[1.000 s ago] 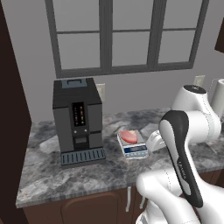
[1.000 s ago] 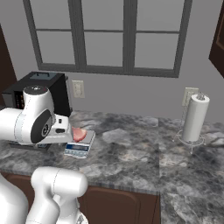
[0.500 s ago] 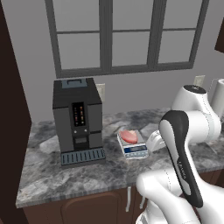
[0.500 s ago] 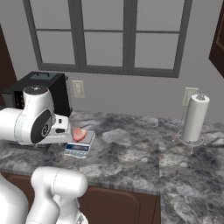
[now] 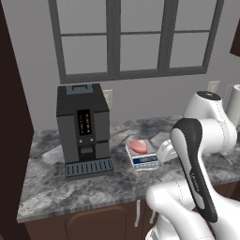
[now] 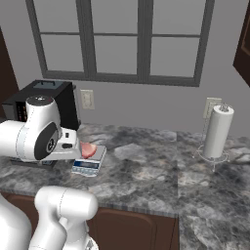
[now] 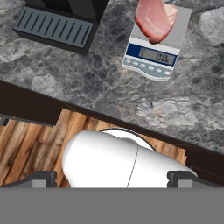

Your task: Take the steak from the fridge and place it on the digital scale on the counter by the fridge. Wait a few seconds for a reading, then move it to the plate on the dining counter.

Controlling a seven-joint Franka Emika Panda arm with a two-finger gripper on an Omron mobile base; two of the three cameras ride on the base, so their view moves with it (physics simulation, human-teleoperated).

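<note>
Now steak [image 7: 155, 19] rests on scale [image 7: 173, 41] — marbled counter [image 7: 100, 83].

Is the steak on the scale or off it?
On: the steak lies flat on the digital scale, display lit.

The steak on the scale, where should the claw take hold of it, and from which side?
Probably from straight above, pinching across the narrower width of the steak. It lies flat on the digital scale, so its sides offer little to grip; the coffee machine crowds one side.
</note>
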